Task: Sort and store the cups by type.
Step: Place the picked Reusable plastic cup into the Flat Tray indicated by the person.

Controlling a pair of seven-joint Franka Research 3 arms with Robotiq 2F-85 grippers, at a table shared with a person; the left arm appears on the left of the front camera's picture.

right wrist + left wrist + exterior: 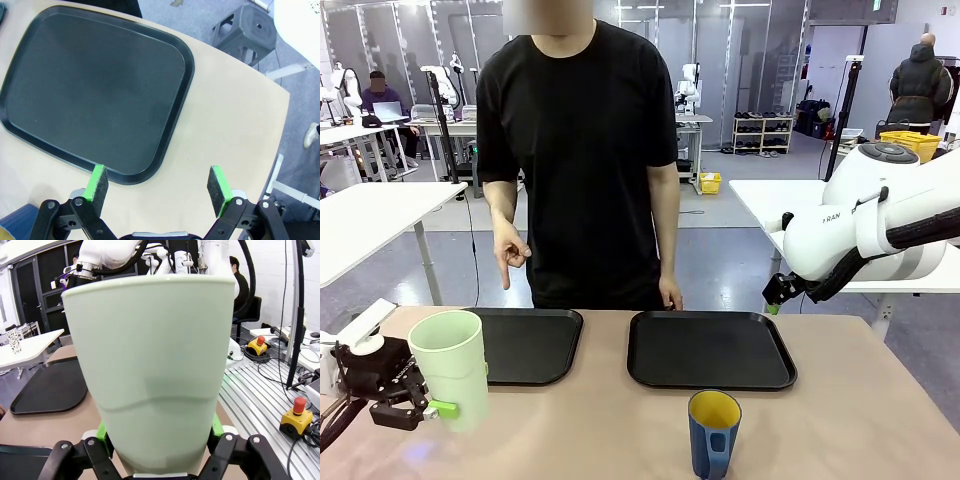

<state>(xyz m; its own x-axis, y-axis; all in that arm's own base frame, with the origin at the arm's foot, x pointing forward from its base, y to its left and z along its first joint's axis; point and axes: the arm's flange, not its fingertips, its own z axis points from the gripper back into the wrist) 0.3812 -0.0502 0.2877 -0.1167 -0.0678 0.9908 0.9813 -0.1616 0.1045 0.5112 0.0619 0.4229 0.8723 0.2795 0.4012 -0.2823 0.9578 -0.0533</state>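
- pale-green tumbler: upright, at the table's near left corner, just in front of the left tray; whether its base touches the table cannot be told.
- left pincer: green pads pinching the tumbler's lower wall from both sides.
- dark-blue mug: yellow inside, upright on the table, handle toward the robot, near the front edge of the right tray, well apart from the tumbler.
- right pincer: spread, holding nothing, above bare table beside the right tray's corner.
- person's hand: forefinger pointing down above the left tray.
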